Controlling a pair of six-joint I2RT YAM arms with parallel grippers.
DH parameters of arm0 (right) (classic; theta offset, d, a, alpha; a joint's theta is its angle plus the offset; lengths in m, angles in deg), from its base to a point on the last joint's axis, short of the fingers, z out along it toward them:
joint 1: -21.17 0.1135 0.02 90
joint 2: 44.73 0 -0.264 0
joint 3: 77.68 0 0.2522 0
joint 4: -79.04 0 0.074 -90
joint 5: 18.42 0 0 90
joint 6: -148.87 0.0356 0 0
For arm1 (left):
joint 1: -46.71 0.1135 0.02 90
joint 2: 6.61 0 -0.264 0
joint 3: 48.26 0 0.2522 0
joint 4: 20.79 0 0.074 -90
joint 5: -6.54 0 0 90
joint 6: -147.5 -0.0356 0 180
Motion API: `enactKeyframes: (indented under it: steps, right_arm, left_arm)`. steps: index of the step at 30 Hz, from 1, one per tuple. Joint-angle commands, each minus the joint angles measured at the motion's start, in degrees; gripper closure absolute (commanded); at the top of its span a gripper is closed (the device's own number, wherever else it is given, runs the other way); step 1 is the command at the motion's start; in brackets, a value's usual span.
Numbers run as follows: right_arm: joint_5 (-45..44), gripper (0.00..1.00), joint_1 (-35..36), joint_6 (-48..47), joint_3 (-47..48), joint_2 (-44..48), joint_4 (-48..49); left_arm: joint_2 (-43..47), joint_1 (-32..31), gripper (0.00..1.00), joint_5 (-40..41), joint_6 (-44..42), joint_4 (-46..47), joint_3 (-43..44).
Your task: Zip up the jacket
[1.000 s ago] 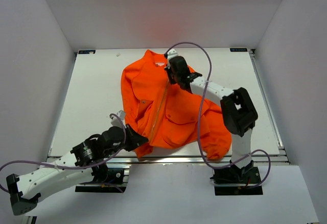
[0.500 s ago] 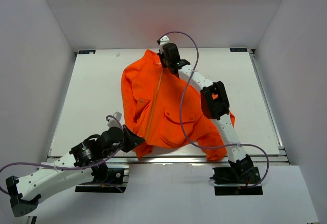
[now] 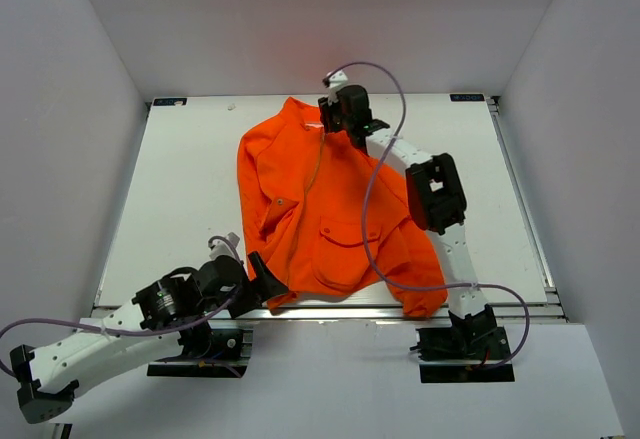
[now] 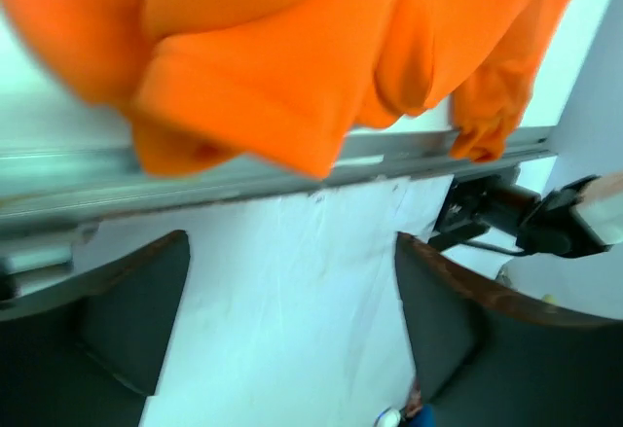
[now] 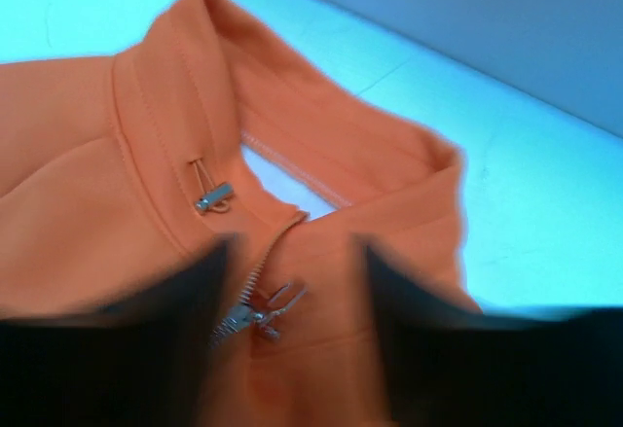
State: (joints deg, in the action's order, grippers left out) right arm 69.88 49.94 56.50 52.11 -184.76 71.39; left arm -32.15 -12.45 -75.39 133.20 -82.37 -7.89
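– One big white table [image 3: 180, 189] was under it all; what lay on it?
– An orange jacket [image 3: 330, 209] lay spread across the middle; its collar [image 5: 292, 125] pointed to the far side, and its bottom edge [image 4: 243, 125] reached the near side.
– Where were the arms?
– The right arm [image 3: 435, 194] reached over the jacket to the collar; the left arm [image 3: 100, 334] lay low at the near left corner.
– And the claws?
– The left claw [image 4: 290, 252] was spread wide with nothing in it, just beside the bottom edge; the right claw [image 5: 297, 252] had its fingers apart too, though that picture was blurry; the little silver zipper pull [image 5: 255, 318] sat between them, close under the collar.
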Motion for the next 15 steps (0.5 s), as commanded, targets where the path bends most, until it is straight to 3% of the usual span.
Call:
enactKeyframes:
  steps: [1, 8, 13, 15]
  right_arm:
    - [6.43, 0.11, -2.58, 0.44, -2.54, 10.20, 7.17]
    - [7.77, 0.11, -2.67, 3.94, -13.98, 27.93, 1.38]
    - [-1.11, 0.11, -3.90, 13.33, -25.91, 42.70, -9.18]
    - [-4.36, 0.11, -5.56, 16.42, -36.71, 52.02, -10.59]
  left_arm:
    - [-1.26, -0.52, 0.02, -2.19, -1.78, -5.18, 5.63]
    - [-8.20, -0.52, 0.02, 7.03, -7.41, -7.64, 19.69]
    - [-20.29, -0.43, 0.02, 27.40, -10.48, -8.18, 29.61]
    - [-25.41, 0.35, 0.02, 35.03, -14.96, -7.30, 33.31]
